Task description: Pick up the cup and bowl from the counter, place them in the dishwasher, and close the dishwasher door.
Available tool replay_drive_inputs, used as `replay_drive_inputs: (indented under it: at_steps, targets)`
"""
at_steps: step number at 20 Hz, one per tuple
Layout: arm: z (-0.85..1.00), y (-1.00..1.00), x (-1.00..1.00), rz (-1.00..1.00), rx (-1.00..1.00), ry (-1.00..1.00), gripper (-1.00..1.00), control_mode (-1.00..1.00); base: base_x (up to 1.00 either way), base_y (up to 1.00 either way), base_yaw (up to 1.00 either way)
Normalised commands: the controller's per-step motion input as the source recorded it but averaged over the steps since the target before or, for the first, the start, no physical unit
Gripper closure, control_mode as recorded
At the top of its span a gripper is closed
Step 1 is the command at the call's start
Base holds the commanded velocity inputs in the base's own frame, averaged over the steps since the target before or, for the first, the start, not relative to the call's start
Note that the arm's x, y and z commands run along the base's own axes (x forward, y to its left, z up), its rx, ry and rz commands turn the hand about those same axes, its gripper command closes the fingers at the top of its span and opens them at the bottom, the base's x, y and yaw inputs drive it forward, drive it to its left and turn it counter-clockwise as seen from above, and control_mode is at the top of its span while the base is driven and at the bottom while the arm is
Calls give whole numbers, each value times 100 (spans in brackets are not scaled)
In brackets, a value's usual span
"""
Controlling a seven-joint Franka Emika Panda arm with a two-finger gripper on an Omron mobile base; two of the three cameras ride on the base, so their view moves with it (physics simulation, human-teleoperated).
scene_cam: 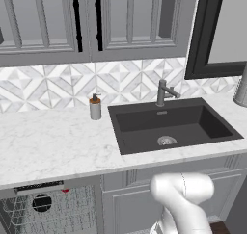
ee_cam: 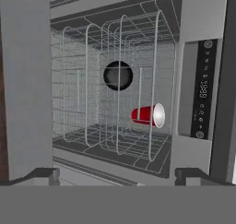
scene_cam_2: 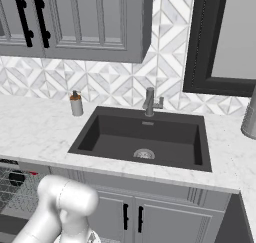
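The dishwasher (ee_cam: pixel 115 94) stands open in front of my hand, and the hand view is rolled on its side. Inside its wire rack (ee_cam: pixel 92 135) the red cup (ee_cam: pixel 147 115) stands upright with its white mouth toward the control strip (ee_cam: pixel 204 89). The black bowl (ee_cam: pixel 118 75) sits deeper in the same rack. My gripper (ee_cam: pixel 117 177) is open and holds nothing, its fingertips (ee_cam: pixel 44 174) spread wide just outside the rack. From the base, the bowl (scene_cam: pixel 42 202) and a sliver of the cup (scene_cam: pixel 65 191) show in the rack under the counter (scene_cam: pixel 58 141).
A flat grey panel (ee_cam: pixel 25 80), apparently the open door, runs along one side of the hand view. A dark sink (scene_cam: pixel 169 122) with a faucet (scene_cam: pixel 164 92) is set into the counter. A soap dispenser (scene_cam: pixel 95 107) stands by the backsplash. Grey cabinet doors (scene_cam_2: pixel 130 214) sit below the sink.
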Motion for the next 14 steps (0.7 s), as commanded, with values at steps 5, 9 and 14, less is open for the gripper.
replay_drive_inputs:
  at_steps: [5,9,14]
  targets:
    - [-50,39,13,-20,-1,-9,-100,-100,0,0,0]
    - [-34,35,-10,-23,0,-19,-100,-100,0,0,0]
    - [-36,42,-33,-20,0,-22,-100,-100,0,0,0]
